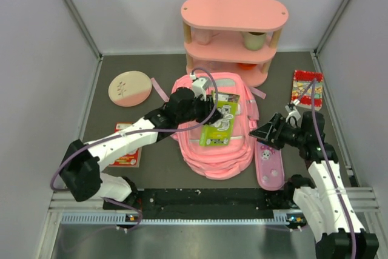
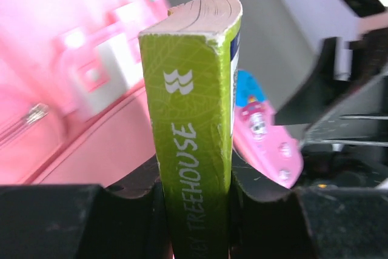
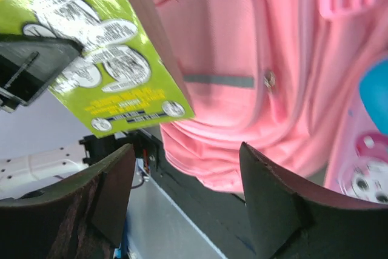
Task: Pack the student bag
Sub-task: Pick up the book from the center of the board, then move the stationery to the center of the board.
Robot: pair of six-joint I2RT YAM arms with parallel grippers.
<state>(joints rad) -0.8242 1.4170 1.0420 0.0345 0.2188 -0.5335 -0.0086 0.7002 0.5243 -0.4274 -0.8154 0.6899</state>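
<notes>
Green book clamped in my left tool over the student bag, lying flat mid-counter before the pink shelf; right tool apart, empty. Packing looks underway; next I must feed the book into the bag's opening.

Bright, even overhead light in the top view with only a soft shadow just around the student bag; both wrist views overexposed and blurred on the bag's pink fabric, while the green book spine in front of it is sharp.
</notes>
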